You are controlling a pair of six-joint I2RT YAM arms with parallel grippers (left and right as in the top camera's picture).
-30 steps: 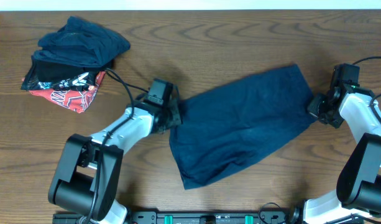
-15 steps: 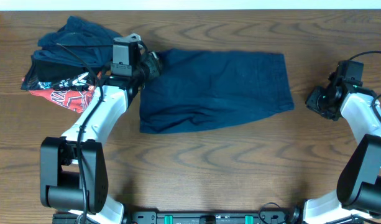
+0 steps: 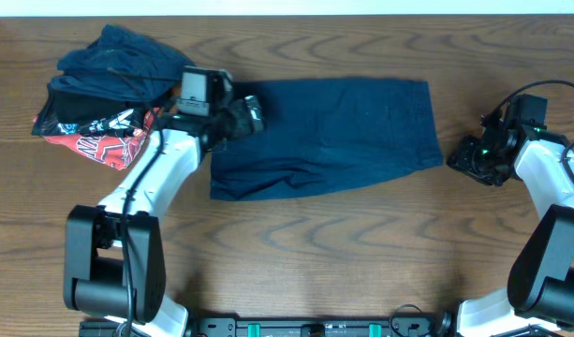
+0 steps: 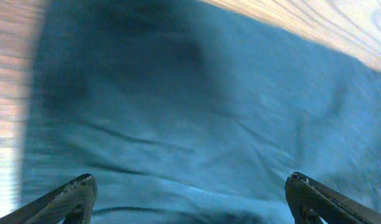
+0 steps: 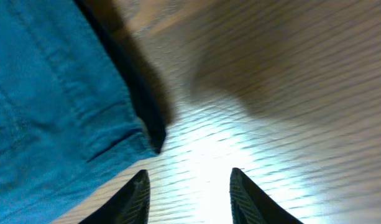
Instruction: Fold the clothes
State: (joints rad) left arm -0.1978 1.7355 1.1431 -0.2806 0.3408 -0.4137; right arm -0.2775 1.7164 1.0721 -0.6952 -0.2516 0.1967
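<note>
Navy garment point(image 3: 329, 136) lies spread wide and fairly flat in the middle of the tabletop point(image 3: 361, 243); to my eye it is laid out but not yet folded. Right fingers point(image 5: 135, 193) hang parted and empty over bare wood just off its right hem. The left fingers point(image 4: 75, 194) stand wide above its left end, holding nothing. Beyond that left end a stack of other clothes point(image 3: 109, 80), dark blue, black and red, lies already folded, so part of the job looks done.
</note>
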